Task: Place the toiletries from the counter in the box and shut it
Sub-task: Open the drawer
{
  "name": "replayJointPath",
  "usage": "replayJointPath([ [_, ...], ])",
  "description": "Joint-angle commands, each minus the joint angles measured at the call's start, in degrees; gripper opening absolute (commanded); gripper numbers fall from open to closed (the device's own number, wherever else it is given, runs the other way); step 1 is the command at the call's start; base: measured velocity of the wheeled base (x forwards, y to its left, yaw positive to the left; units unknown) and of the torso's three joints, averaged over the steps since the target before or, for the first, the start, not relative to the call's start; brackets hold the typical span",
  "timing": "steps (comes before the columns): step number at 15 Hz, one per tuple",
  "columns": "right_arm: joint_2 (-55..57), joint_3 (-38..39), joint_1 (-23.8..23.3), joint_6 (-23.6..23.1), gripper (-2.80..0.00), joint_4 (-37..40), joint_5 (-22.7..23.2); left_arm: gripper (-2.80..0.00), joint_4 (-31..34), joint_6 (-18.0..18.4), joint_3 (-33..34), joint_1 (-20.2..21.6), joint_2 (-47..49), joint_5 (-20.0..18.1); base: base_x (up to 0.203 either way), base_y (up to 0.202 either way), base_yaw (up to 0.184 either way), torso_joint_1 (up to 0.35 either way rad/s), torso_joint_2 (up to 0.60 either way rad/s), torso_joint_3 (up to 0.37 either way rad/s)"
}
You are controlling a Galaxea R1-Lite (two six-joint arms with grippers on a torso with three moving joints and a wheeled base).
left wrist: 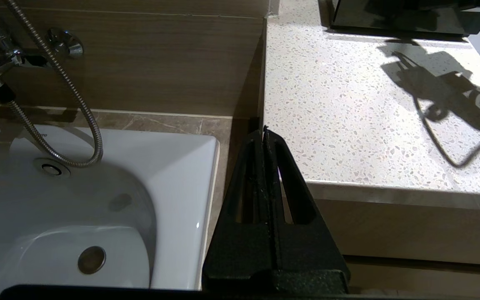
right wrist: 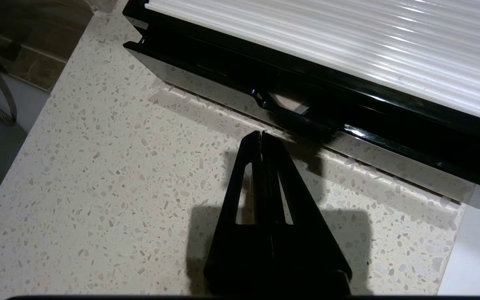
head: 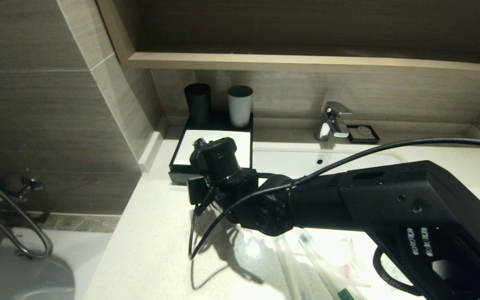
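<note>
The black box (head: 181, 173) with a white ribbed top (right wrist: 348, 37) stands at the counter's back left. My right arm reaches across to it, wrist (head: 219, 166) over its front edge. My right gripper (right wrist: 261, 134) is shut and empty, its tip just above the counter, close in front of a small notch (right wrist: 286, 104) in the box's front wall. Toiletries in clear wrappers (head: 327, 258) lie on the counter near its front, under the right arm. My left gripper (left wrist: 263, 130) is shut and empty, parked off the counter's left edge beside the bathtub.
A black cup (head: 197, 102) and a grey cup (head: 240, 105) stand on the back part of the box. The sink (head: 306, 162), tap (head: 332, 121) and a black soap dish (head: 363, 134) are to the right. The bathtub (head: 23, 266) lies below left. A loose cable (head: 194, 233) hangs from the right wrist.
</note>
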State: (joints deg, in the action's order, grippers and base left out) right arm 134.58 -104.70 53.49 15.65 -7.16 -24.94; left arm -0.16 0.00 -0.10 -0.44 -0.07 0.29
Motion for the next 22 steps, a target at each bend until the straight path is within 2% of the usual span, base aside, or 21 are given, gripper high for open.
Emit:
replayJointPath([
  [1, 0.69, -0.34, 0.03, 0.07, -2.80, -0.05, -0.39, -2.80, -0.02, 0.00, 0.01, 0.00, -0.01, 0.06, 0.000, 0.000, 0.000, 0.000, 0.00, 0.000],
  [15, 2.35, -2.44, 0.03, -1.23, -2.80, -0.05, -3.36, -2.80, -0.02, 0.00, 0.01, 0.00, -0.01, 0.06, 0.000, 0.000, 0.000, 0.000, 0.00, 0.000],
  [22, 2.44, -2.93, -0.05, -1.23, -2.80, -0.05, -3.36, -2.80, -0.02, 0.00, 0.01, 0.00, -0.01, 0.06, 0.000, 0.000, 0.000, 0.000, 0.00, 0.000],
])
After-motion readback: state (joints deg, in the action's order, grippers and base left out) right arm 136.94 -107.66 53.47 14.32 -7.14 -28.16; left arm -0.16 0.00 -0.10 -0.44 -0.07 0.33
